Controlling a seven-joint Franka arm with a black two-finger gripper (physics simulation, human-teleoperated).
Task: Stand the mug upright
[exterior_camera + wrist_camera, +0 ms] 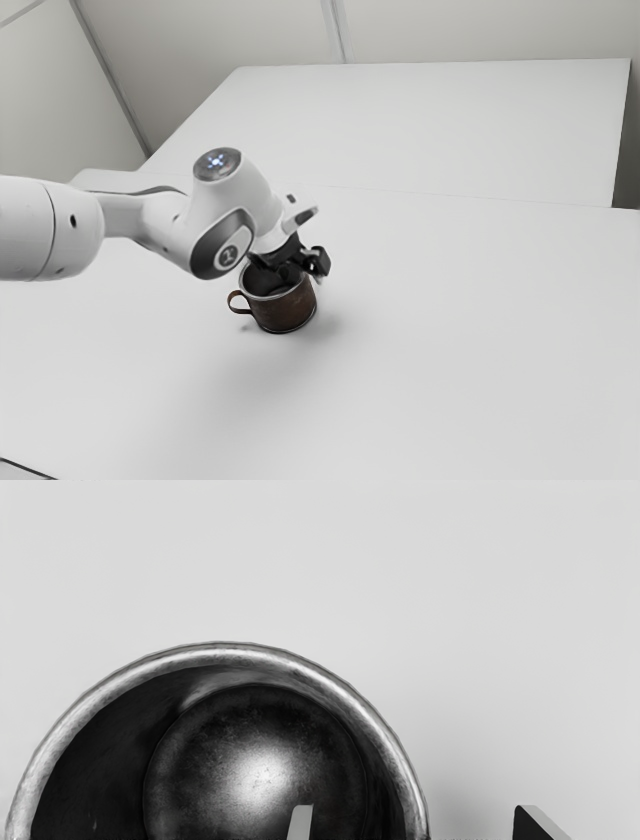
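The dark brown metal mug (285,310) stands on its base on the table in the exterior view, opening up, its handle toward the exterior view's left. Over the mug's rim is my gripper (303,268), tilted, its fingers spread. Looking down in the wrist view, the round opening of the mug (260,770) and its bright rim show; my gripper (414,812) is open there, one fingertip over the mug's interior and the other outside the rim. The wall lies between them, with a gap on the outer side. Whether the inner finger touches the mug cannot be told.
The white table (450,350) extends around the mug, and a second white surface (430,120) lies behind it. Pale walls stand at the back. A thin dark line crosses the exterior view's lower left corner.
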